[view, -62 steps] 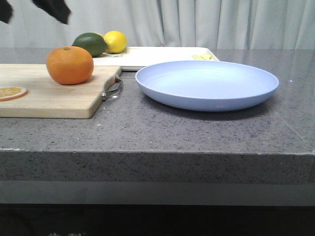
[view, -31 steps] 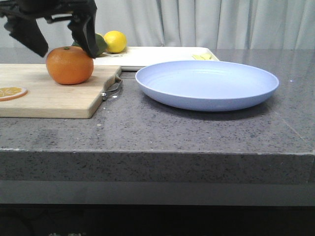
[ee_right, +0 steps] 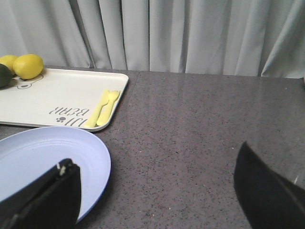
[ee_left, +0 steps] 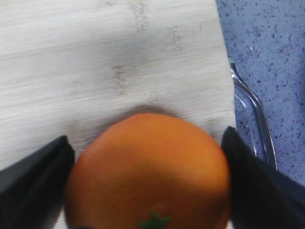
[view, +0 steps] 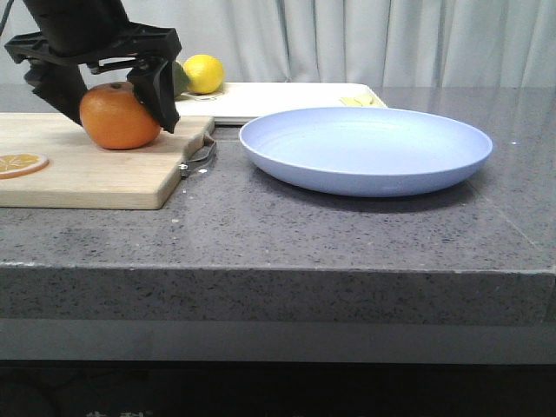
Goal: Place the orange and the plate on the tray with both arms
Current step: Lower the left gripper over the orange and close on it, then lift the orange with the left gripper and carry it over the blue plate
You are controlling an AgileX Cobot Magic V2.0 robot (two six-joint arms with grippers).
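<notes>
The orange (view: pixel 119 115) sits on the wooden cutting board (view: pixel 87 169) at the left. My left gripper (view: pixel 111 111) is down over it, open, with one black finger on each side. In the left wrist view the orange (ee_left: pixel 147 171) fills the gap between the fingers (ee_left: pixel 38 176), stem up. The lavender plate (view: pixel 365 152) lies on the counter at the middle right. The white tray (view: pixel 278 100) is behind it. My right gripper (ee_right: pixel 157 191) is open and empty high above the counter, away from the plate; it is out of the front view.
A lemon (view: pixel 202 73) and a green fruit (view: pixel 180 78) lie at the tray's far left end, and yellow cutlery (ee_right: pixel 102 109) lies on the tray (ee_right: pixel 57 95). An orange slice (view: pixel 19 162) lies on the board. The board's metal handle (view: pixel 200 156) points toward the plate.
My left gripper has come down from above and now straddles the orange, which has shifted slightly left. The plate has not moved.
</notes>
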